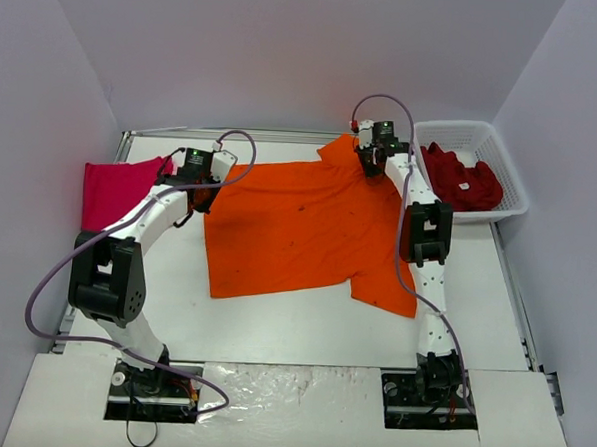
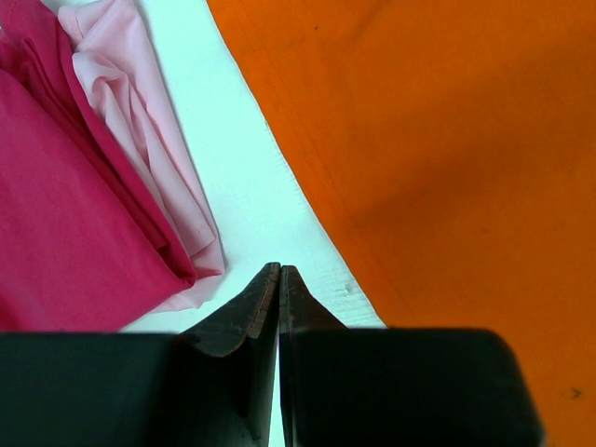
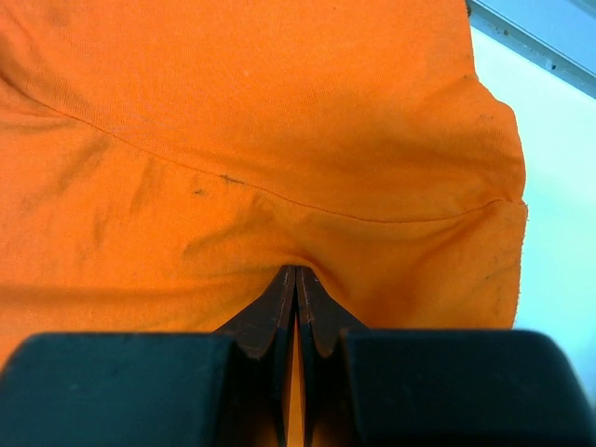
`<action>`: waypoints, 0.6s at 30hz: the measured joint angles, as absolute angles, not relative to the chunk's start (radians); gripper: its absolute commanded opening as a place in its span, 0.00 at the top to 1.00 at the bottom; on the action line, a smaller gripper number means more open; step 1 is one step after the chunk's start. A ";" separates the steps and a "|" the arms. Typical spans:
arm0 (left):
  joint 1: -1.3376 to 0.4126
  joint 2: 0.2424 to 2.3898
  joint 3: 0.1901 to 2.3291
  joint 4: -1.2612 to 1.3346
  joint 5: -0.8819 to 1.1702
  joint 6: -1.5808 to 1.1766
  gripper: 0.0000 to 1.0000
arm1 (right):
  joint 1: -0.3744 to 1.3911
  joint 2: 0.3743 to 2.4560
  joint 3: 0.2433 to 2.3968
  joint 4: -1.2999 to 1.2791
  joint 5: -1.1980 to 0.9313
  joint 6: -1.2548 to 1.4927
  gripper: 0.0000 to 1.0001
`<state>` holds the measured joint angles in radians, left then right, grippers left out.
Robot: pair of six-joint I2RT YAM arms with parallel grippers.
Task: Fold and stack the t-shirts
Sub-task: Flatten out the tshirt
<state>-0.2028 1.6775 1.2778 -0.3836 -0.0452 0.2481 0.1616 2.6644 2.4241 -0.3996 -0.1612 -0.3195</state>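
White desk, pale walls. Orange shirt lies flat mid-desk. Right jaws are closed, pinching cloth at its far-edge sleeve. Left jaws are closed and empty over bare desk off its left edge, beside pink stack. Likely risk: a one-sided pull drags the shirt askew and bunches it.

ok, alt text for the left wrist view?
The left gripper, fingers shut with nothing between them, sits over the white table. An orange t-shirt lies spread on its right; a magenta-pink t-shirt and a pale pink t-shirt lie piled on its left.
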 measured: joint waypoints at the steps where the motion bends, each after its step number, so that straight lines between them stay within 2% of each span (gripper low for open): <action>1: -0.203 1.678 1.278 -0.384 -0.045 0.245 0.98 | 0.165 2.663 2.423 -0.399 -0.159 -0.321 1.00; 8: -0.203 1.678 1.280 -0.383 -0.030 0.216 0.98 | 0.165 2.580 2.315 -0.390 -0.178 -0.319 1.00; 18: -0.203 1.734 1.360 -0.385 0.057 0.159 0.98 | 0.172 2.186 2.068 -0.355 -0.210 -0.323 1.00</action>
